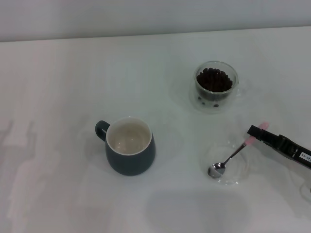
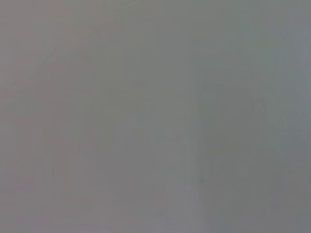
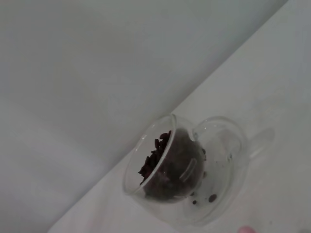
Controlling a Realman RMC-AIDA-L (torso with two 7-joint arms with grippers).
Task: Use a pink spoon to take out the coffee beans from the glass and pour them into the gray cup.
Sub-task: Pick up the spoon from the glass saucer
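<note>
Right gripper (image 1: 256, 132), black and slim, pinched on the pale pink handle of the pink spoon (image 1: 232, 156); shiny metal bowl resting in a flat clear dish (image 1: 241, 174). Farther back, rounded double-walled glass (image 1: 216, 85) heaped with dark coffee beans (image 1: 214, 80). Squat gray cup (image 1: 129, 145), cream inside, at centre on smooth white table (image 1: 58, 97).

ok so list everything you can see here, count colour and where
gray cup: one, dark blue-gray with cream inside, empty, left of centre on the table
glass: one, clear, far right
coffee beans: many, dark brown, heaped in the glass
pink spoon: one, metal with pink handle end, bowl resting in the dish
dish: one, clear, shallow, near right
table: one, white
right gripper: one, black, at the spoon's handle end
left gripper: not in view
</note>
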